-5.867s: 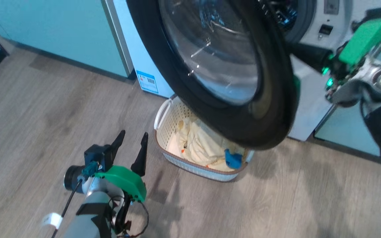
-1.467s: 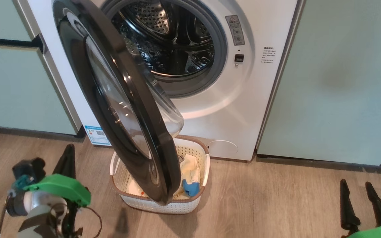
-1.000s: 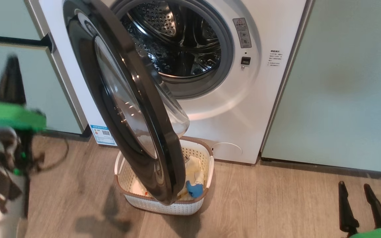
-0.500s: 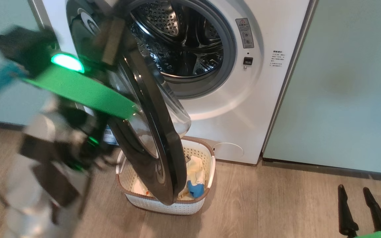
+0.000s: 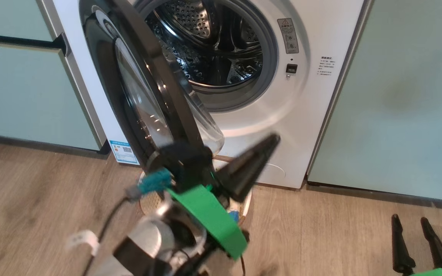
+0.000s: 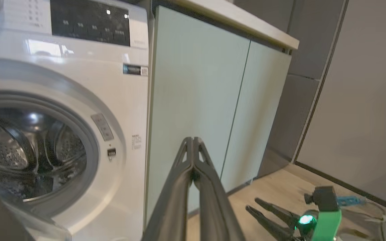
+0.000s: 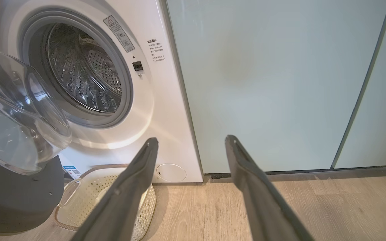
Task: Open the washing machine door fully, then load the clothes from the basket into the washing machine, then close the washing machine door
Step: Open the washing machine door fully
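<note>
The washing machine (image 5: pixel 313 107) stands with its door (image 5: pixel 102 76) swung about halfway out, edge toward me, and the steel drum (image 5: pixel 213 50) bare. Below the door sits the basket (image 5: pixel 150 200), mostly hidden by my left arm; of the clothes just a blue patch (image 5: pixel 233 217) peeks out. My left gripper (image 5: pixel 274 138) is shut on nothing, pointing up and right in front of the basket, beside the door's lower edge. My right gripper (image 5: pixel 409 219) stands open and empty low at the right. In the right wrist view the door's glass bowl (image 7: pixel 12 127) overhangs the basket (image 7: pixel 79 201).
Pale green cabinets (image 5: pixel 397 96) flank the washer on both sides, with a second pair (image 6: pixel 196 100) in the left wrist view. Wood floor (image 5: pixel 340 230) spreads between my two arms. A grey wall (image 6: pixel 364 100) closes the room past the cabinets.
My left arm has swung up from the lower left, across the front of the door, to in front of the basket. The right gripper has moved down away from the door and opened, and the door has swung further open.
</note>
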Available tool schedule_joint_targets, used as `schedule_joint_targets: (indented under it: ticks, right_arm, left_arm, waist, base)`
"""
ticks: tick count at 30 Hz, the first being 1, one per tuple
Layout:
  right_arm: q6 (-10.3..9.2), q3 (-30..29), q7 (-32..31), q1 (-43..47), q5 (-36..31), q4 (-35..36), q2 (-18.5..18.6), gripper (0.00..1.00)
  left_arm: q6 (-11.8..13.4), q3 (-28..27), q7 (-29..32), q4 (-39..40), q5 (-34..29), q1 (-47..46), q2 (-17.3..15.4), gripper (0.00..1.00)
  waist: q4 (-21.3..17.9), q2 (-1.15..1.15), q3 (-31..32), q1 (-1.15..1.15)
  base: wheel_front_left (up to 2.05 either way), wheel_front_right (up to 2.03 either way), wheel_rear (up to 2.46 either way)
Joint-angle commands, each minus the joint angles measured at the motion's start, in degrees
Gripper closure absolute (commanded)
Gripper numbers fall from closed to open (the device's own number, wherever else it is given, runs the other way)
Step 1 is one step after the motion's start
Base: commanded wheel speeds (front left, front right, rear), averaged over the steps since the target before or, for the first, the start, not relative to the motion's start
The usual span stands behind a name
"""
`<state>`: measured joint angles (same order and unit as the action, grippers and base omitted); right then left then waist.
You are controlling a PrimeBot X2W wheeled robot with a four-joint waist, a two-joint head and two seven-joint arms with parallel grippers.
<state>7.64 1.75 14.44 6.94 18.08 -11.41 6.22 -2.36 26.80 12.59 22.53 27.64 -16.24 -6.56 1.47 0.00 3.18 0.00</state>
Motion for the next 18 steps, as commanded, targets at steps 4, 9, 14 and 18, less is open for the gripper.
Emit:
schedule_joint_targets:
  ticks: [4,9,14,18]
  right_arm:
    - [-0.15,0.91,0.56,-2.2,-0.21,1.56,0.72,0.0]
    - [-0.15,1.06,0.56,-2.31,-0.26,1.55,0.82,0.0]
    - [-0.15,1.32,0.56,-2.57,-0.2,1.54,0.92,0.0]
    - [-0.15,1.34,0.56,-2.59,-0.16,1.47,0.91,0.0]
  left_arm:
    - [-0.67,1.15,-1.02,-0.55,-1.27,0.02,0.24,1.0]
    - [-1.75,5.68,-2.93,-5.41,-3.51,1.65,0.36,1.0]
    - [-2.19,8.24,-6.03,-11.36,-6.37,2.21,0.1,1.0]
    - [-2.16,9.47,-8.71,-16.33,-7.67,2.67,0.39,1.0]
  waist:
    - [0.26,0.0,-0.05,0.0]
    - [0.46,0.0,-0.22,0.0]
    - [0.28,0.0,-0.42,0.0]
    - [0.14,0.0,-0.56,0.0]
  base:
    - [0.0,0.0,0.0]
    - [0.0,0.0,0.0]
    - [0.0,0.0,0.0]
    - [0.0,0.0,0.0]
